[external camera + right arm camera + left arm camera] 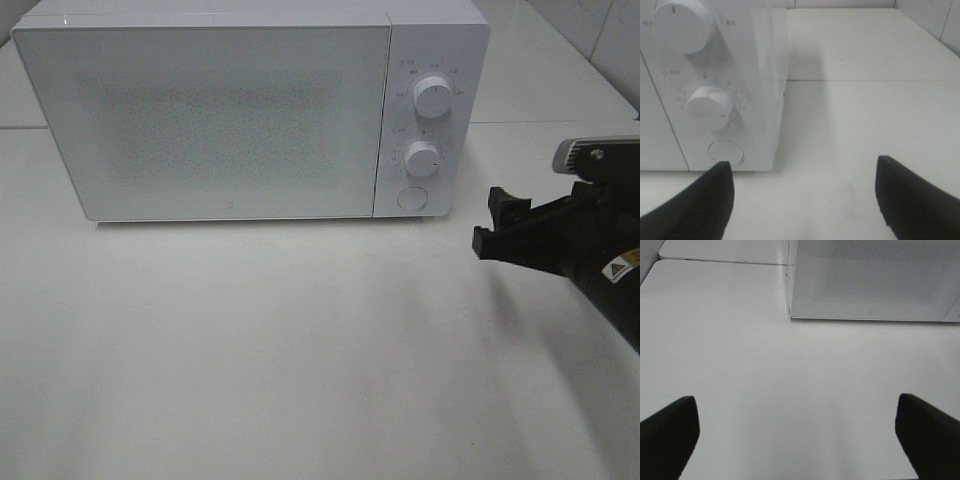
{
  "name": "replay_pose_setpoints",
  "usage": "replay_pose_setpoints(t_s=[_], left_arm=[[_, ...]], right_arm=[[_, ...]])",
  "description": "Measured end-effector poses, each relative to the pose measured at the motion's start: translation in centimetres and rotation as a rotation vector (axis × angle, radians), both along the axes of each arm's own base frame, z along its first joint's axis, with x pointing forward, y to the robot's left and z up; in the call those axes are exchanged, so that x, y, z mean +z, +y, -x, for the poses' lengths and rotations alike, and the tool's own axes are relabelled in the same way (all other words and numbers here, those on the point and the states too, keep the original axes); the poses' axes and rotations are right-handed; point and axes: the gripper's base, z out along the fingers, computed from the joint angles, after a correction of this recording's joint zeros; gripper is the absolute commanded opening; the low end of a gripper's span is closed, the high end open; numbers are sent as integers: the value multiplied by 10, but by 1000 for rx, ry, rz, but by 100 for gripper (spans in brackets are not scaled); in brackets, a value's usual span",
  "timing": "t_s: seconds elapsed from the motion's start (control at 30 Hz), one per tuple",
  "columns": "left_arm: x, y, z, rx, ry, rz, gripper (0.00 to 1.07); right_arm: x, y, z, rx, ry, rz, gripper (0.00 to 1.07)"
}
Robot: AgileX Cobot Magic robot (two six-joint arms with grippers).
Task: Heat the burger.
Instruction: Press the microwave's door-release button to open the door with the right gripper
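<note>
The left gripper (797, 440) stands wide apart, its two black fingers (670, 432) at opposite sides of its own wrist view, with only bare white table (765, 380) between them. It holds and touches nothing. The right gripper (488, 220) is also spread wide and empty. It hangs above the table near its right edge, just off the control-panel end of the boxy white microwave oven (230, 120), and is apart from it.

Only the high camera shows the whole oven, which stands toward the far edge of the table with its door (200, 115) shut. In that view the left gripper is out of frame. The right wrist view brings the panel close: the upper round white knob (682, 25), the lower round white knob (710, 107) and a flat round button (725, 151) beneath them. The left wrist view catches the oven's opposite lower corner.

The burger shows in no view. The door's dotted, frosted panel lets nothing behind it be made out. The small marks around the knobs are too blurred to read.
</note>
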Motion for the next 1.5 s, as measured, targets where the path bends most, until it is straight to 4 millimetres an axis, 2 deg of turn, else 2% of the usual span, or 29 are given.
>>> replay_pose_setpoints(t_s=[0.03,0.13,0.2,0.3,0.53,0.7,0.77,0.83,0.87,0.9,0.93,0.97,1.03,1.07,1.13,1.2,1.23,1.27,1.3,1.33,1.4,1.43,1.47,1.5], left_arm=[[0,0,0,0,0,0,100],[0,0,0,0,0,0,100],[0,0,0,0,0,0,100],[0,0,0,0,0,0,100],[0,0,0,0,0,0,100],[0,0,0,0,0,0,100],[0,0,0,0,0,0,100],[0,0,0,0,0,0,100],[0,0,0,0,0,0,100],[0,0,0,0,0,0,100],[0,0,0,0,0,0,100],[0,0,0,0,0,0,100],[0,0,0,0,0,0,100],[0,0,0,0,0,0,100],[0,0,0,0,0,0,100],[0,0,0,0,0,0,100],[0,0,0,0,0,0,100],[0,0,0,0,0,0,100],[0,0,0,0,0,0,100],[0,0,0,0,0,0,100],[0,0,0,0,0,0,100],[0,0,0,0,0,0,100],[0,0,0,0,0,0,100],[0,0,0,0,0,0,100]], right_arm=[[-5,8,4,4,22,0,75],[-7,10,6,0,30,0,75],[-10,23,12,4,43,-7,75],[-11,30,13,6,43,-14,75],[-16,37,13,15,55,-9,74],[-17,37,13,-14,59,-100,70],[-17,37,13,-56,61,-216,66],[-17,37,13,-66,62,-249,64],[-17,37,13,-94,63,-338,61],[-17,37,13,-94,63,-338,61],[-17,37,13,-122,64,-426,59],[-17,37,13,-122,64,-426,59],[-17,37,13,-175,66,-595,52],[-17,37,13,-175,66,-595,52],[-17,37,13,-225,67,-755,45],[-17,37,13,-243,67,-814,43],[-17,37,13,-280,68,-931,38],[-17,37,13,-280,68,-931,38],[-17,37,13,-312,69,-1034,33],[-17,37,13,-312,69,-1034,33],[-17,37,13,-360,69,-1186,24],[-17,37,13,-360,69,-1186,24],[-17,37,13,-387,69,-1272,22],[-17,37,13,-401,69,-1314,17]])
